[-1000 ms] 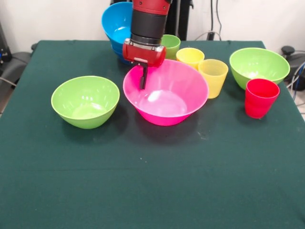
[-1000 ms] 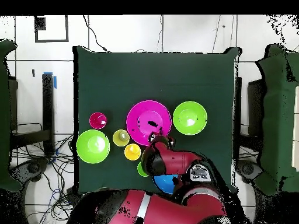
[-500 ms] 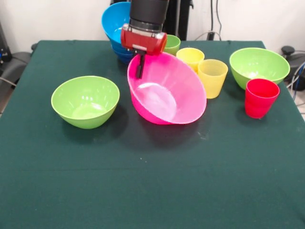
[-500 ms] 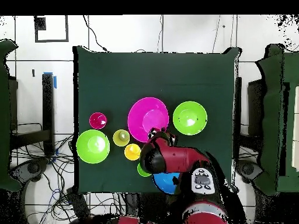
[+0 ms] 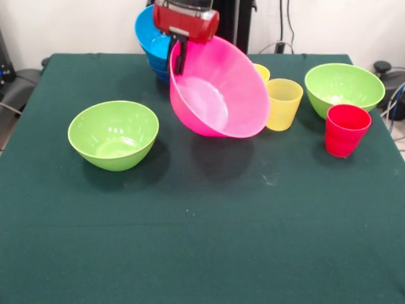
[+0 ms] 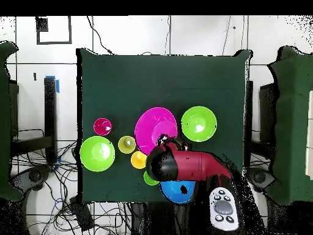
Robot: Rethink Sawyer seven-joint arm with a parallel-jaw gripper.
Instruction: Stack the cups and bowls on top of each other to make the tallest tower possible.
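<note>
My gripper (image 5: pixel 179 60) is shut on the far-left rim of the large pink bowl (image 5: pixel 218 88) and holds it off the table, tilted with its opening toward the camera. In the overhead view the gripper (image 6: pixel 164 139) sits at the pink bowl's (image 6: pixel 156 127) lower edge. The tower of nested blue bowls (image 5: pixel 150 38) stands just behind, also in the overhead view (image 6: pixel 177 191). A pale yellow cup (image 5: pixel 283 103), an orange-yellow cup (image 5: pixel 262 71) half hidden by the pink bowl, and a red cup (image 5: pixel 345 130) stand to the right. The green cup (image 6: pixel 149 178) shows only from overhead.
Two lime green bowls stand on the dark green table (image 5: pixel 202 240): one at the left (image 5: pixel 114 134), one at the far right (image 5: pixel 343 87). The table's edges and cables lie beyond at the sides.
My gripper has risen toward the back with the pink bowl's rim in it. The bowl has left the table and tipped steeply, and it now hides the green cup in the front view.
</note>
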